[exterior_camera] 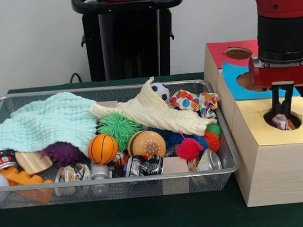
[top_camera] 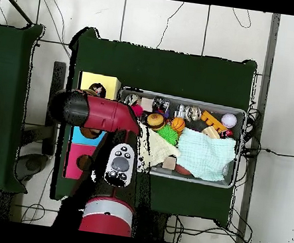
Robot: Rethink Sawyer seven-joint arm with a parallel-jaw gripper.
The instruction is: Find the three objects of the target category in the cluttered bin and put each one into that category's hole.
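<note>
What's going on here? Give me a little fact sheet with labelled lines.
arm: red and black, reaching over the boxes
gripper: fingertips down in the round hole of the yellow-topped wooden box
in the hole: a bit of polka-dot fabric between the fingertips; whether it is gripped cannot be told
bin: silver wire mesh tray, full of clutter
left in bin: one white polka-dot cloth at the far corner nearest the boxes
other boxes: blue-topped, red-topped

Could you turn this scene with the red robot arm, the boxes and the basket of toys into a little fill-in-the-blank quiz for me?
1. The robot's hand hangs over the round hole in the ____-topped wooden box.
2. A white polka-dot cloth lies in the silver wire mesh bin, next to the ____ knitted cloth.
3. The small basketball is coloured ____.

Missing words: yellow; cream; orange
</note>
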